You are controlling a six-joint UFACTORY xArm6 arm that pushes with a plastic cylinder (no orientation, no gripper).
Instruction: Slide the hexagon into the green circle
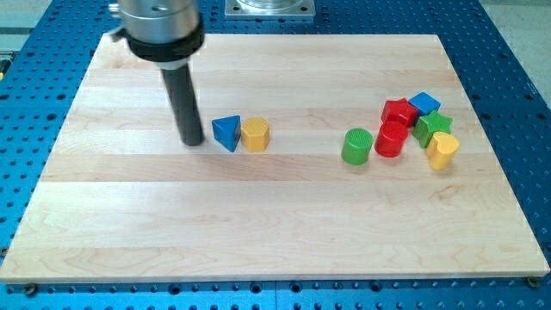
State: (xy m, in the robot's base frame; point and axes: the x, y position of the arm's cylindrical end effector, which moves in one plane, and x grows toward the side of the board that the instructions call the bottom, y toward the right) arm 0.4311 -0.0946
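Observation:
The yellow hexagon [255,134] stands left of the board's middle, touching a blue triangle [226,132] on its left. The green circle [356,146], a short cylinder, stands well to the right of them. My tip [193,140] rests on the board just left of the blue triangle, with a small gap between them. The triangle lies between my tip and the hexagon.
To the right of the green circle is a tight cluster: a red cylinder [390,139], a red star-like block [399,111], a blue block [424,103], a green star-like block [433,126] and a yellow heart-like block [443,150]. The wooden board [258,232] lies on a blue perforated table.

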